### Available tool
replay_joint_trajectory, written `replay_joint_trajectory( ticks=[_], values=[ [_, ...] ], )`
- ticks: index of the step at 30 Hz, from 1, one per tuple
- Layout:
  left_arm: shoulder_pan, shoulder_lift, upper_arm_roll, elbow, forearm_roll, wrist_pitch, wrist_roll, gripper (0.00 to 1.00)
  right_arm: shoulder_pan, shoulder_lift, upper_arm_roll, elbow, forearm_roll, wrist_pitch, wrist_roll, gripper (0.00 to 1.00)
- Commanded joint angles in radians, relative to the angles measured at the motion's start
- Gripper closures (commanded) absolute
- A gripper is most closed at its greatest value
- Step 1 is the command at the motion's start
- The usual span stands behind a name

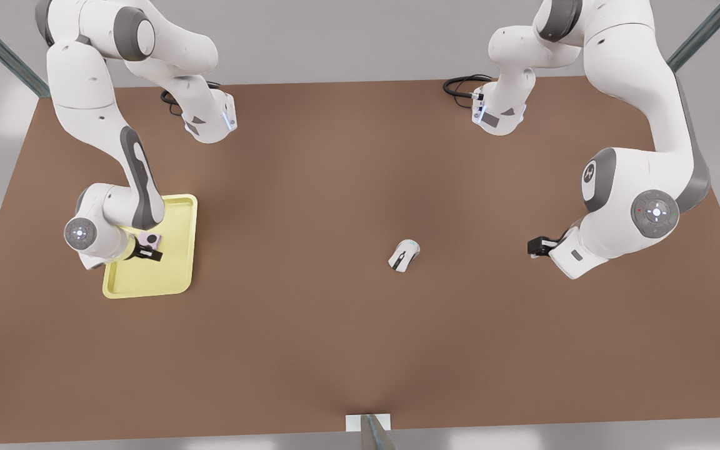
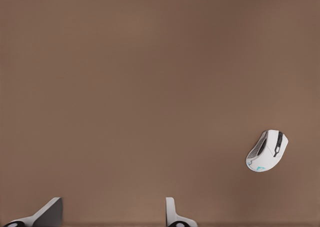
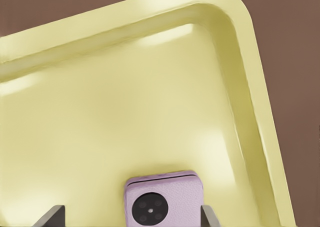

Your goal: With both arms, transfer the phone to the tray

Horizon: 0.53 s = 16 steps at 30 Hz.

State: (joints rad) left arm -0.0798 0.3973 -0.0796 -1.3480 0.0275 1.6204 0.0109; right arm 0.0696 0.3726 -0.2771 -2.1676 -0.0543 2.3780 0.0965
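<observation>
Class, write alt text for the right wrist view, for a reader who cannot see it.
A pale pink phone with a dark round camera ring lies inside a pale yellow tray, between the two spread fingers of the right hand. The tray's raised rim curves round one rounded corner, with brown table beyond it.

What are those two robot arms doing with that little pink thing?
The right gripper is over the yellow tray, with the pink phone between its open fingers, so the phone has reached the tray. The left gripper waits open over the bare brown table, on the front view's right. A white computer mouse lies untouched in the middle of the table.
</observation>
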Motion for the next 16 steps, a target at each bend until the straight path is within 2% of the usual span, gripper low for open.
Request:
replay_joint_trajectory(
  ticks=[1,3,6,8,10,16],
  values=[
    [0.0,-0.002,0.0,0.0,0.002,0.0,0.001,0.0,0.009,-0.049,0.003,0.072,0.001,-0.089,-0.529,0.0],
    [0.0,-0.002,0.0,0.001,0.002,0.0,0.001,0.0,0.052,-0.139,0.007,0.215,0.014,-0.258,-0.512,0.0],
    [0.0,-0.003,0.0,0.001,0.008,0.006,0.0,0.0,0.046,-0.173,0.157,0.552,0.043,-0.637,-0.258,0.0],
    [0.0,-0.003,0.0,0.01,0.009,0.027,-0.126,0.0,0.039,-0.199,0.164,0.681,0.063,-0.778,-0.267,0.0],
    [0.0,-0.008,0.0,0.023,0.011,0.027,-0.141,0.0,0.007,-0.232,0.19,0.7,0.085,-0.824,-0.265,0.0],
    [0.0,-0.006,0.0,0.023,0.011,0.026,-0.141,0.0,0.016,-0.248,0.19,0.692,0.07,-0.832,-0.262,0.0]
  ],
)
